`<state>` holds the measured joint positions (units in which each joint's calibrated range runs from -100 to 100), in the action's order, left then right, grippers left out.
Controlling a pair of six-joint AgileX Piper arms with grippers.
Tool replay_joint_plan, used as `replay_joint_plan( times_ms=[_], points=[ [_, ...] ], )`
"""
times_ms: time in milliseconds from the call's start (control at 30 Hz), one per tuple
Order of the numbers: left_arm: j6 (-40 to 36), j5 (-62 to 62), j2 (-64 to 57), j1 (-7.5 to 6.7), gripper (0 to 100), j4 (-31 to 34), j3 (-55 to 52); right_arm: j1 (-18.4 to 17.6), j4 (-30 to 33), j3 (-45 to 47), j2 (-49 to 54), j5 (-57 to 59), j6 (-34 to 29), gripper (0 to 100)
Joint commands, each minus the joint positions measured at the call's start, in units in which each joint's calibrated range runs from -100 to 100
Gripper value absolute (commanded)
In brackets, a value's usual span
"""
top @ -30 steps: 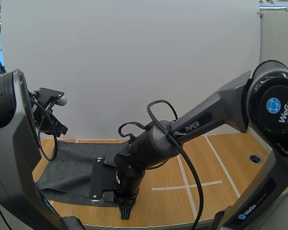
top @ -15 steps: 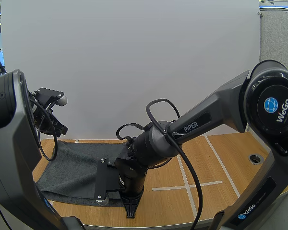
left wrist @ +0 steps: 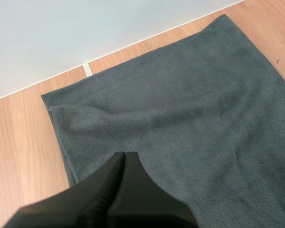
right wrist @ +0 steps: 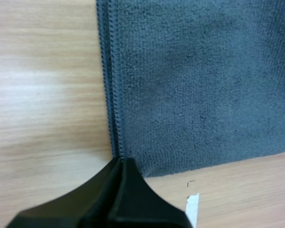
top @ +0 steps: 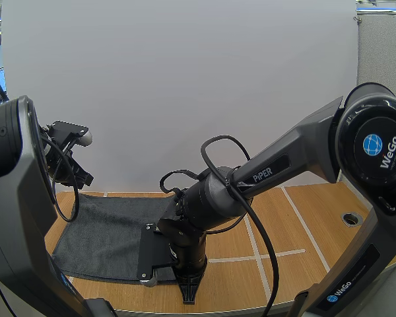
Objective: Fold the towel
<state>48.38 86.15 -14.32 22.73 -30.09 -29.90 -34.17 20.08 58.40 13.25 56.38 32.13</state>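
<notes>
Right gripper (right wrist: 121, 164) is sitting closed, its fingers lying together as one dark wedge with the towel's corner pinched between them. The tip is pointing at the corner of the towel (right wrist: 199, 80), where the side hem is meeting the end edge. In the high view the right gripper (top: 189, 294) is pointing down at the table (top: 303, 231), at the near right corner of the towel (top: 99, 231) and close to the table's front edge. Left gripper (left wrist: 125, 156) is closed too, same wedge, gripping nothing. It's hanging over the towel (left wrist: 204, 118) with the tip showing over cloth a little in from one side edge; height above it is unclear. Towel is lying spread on the left part of the wooden table, its far edge running close along the table's back edge. It's dark grey, rectangular, short looped pile, and mostly lying flat. A soft ridge (left wrist: 92, 121) is running from the far corner near the left gripper in toward the middle. Beside the right gripper the hem (right wrist: 109, 76) is showing as two parallel stitched lines; can't tell whether that's two layers or one double-stitched edge. White tape lines (top: 257, 256) are crossing the bare wood to the right of the towel, apart from it. A short white tape mark (right wrist: 192, 204) is lying on the wood just past the corner by the right gripper, and another white tape mark (left wrist: 88, 69) is sitting at the table's back edge, just beyond the towel's far edge.
</notes>
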Motion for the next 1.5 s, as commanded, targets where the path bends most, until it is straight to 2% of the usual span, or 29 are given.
replay_joint_plan(
  times_ms=[0,300,367,400,467,500,567,800,900,1067,1267,1400,1467],
  points=[
    [0.13,1.16,-0.09,0.13,0,-0.53,0.08,-0.06,-1.42,0.21,0.18,2.49,-0.45,0],
    [0.59,0.99,-0.09,0.13,0,-0.53,0.08,-0.06,-1.41,0.09,1.34,1.71,-0.68,1],
    [0.59,0.56,-0.09,0.13,0,-0.53,0.08,-0.06,-1.41,0.09,2.67,1.71,-0.75,20],
    [0.59,0.33,-0.09,0.13,0,-0.53,0.08,-0.06,-1.41,0.09,4.01,1.71,-0.79,40],
    [0.59,-0.92,-0.09,0.13,0,-0.53,0.08,-0.06,-1.41,0.09,6.46,1.87,-1.3,69],
    [0.59,-1.67,-0.09,0.13,0,-0.53,0.08,-0.06,-1.41,0.09,7.98,1.87,-2.05,80],
    [0.59,-3.24,-0.09,0.13,0,-0.53,0.08,-0.06,-1.41,-0.29,11.47,2.54,-2.91,91],
    [0.59,-0.98,-0.09,0.13,0,-0.34,3.59,0.92,-1.08,-4.74,21.98,6.64,-6.41,92],
    [0.59,1.05,-0.09,0.13,0,0.17,4.85,3.72,-0.95,-5.77,22.95,5.42,-7.66,92],
    [0.59,1.07,-0.09,0.13,0,0.79,4.96,10.15,-2.88,-5.89,22.95,-6.02,-8.58,91],
    [1.32,1.07,-0.09,0.13,0,0.78,4.96,17.05,-12.88,-5.89,20.99,-15.97,-4.05,79],
    [1.62,1.07,-0.09,0.13,0,0.78,4.96,20.83,-25.53,-7.32,17.75,-16.14,3.28,78],
    [1.66,1.07,-0.09,0.13,0,0.78,4.96,22.67,-35.02,-8.66,15.44,-14.76,9.6,78]
  ],
)
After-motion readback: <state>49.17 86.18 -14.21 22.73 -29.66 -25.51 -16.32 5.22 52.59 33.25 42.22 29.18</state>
